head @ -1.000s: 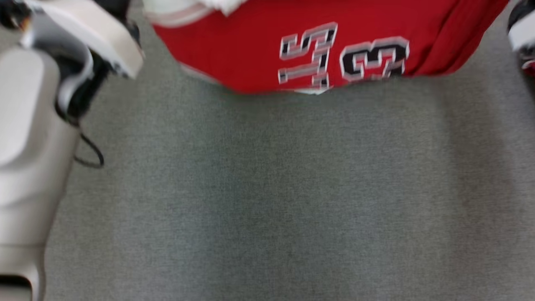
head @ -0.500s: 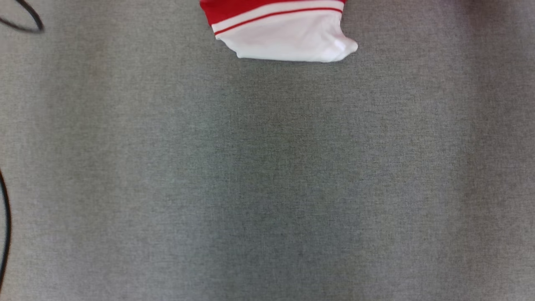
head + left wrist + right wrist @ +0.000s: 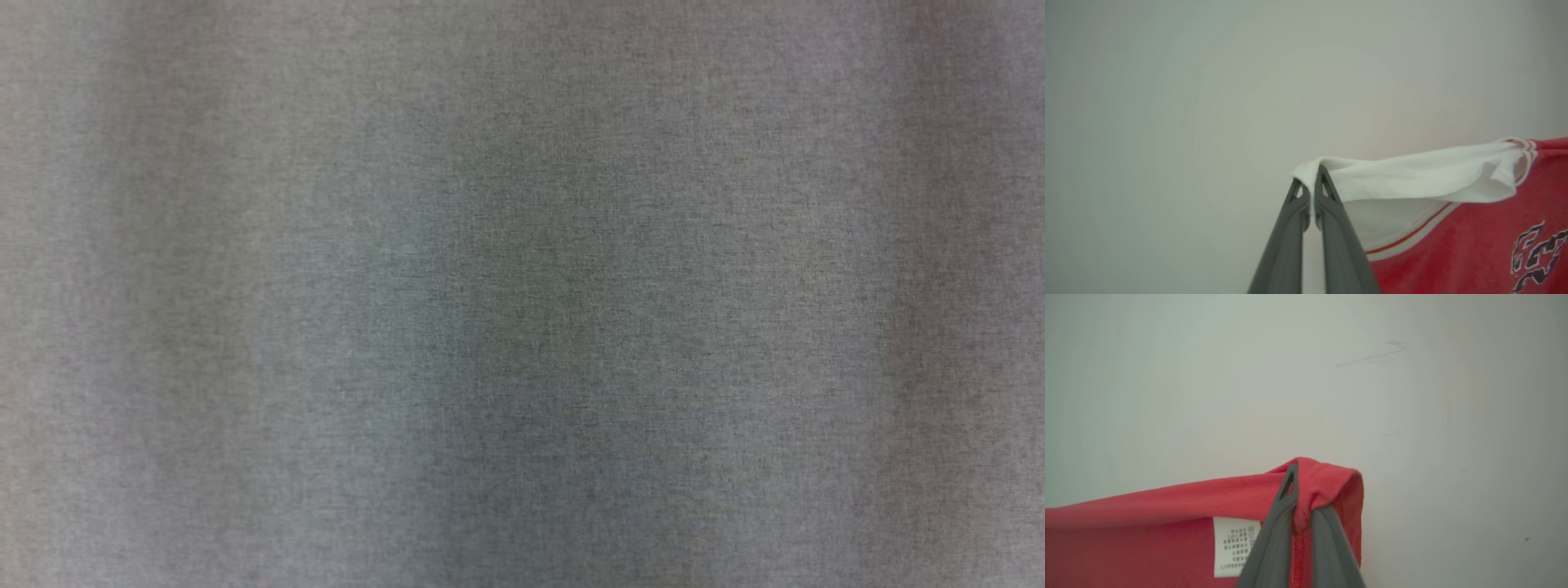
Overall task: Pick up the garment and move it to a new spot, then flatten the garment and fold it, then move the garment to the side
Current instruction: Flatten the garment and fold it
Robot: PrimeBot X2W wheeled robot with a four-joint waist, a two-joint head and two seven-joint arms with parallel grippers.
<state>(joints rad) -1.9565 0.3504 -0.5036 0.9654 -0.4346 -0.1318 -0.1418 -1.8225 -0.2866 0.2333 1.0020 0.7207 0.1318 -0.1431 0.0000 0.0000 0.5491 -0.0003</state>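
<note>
The left gripper (image 3: pixel 1309 183) has its fingers pressed together on the tip of the white sleeve (image 3: pixel 1412 175) of the red jersey (image 3: pixel 1453 253). From there the cloth spreads toward 3 and 4 o'clock, before a pale plain background (image 3: pixel 1188 81). The right gripper (image 3: pixel 1302 494) has its fingers clamped on a folded red edge of the same jersey, which stretches toward 9 o'clock, with a white care label (image 3: pixel 1235 545) at 8 o'clock from the fingertips.

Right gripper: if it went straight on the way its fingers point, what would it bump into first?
Past the garment pinched in its fingers, the right gripper would likely meet a pale, faintly scuffed surface; how far off is unclear.
</note>
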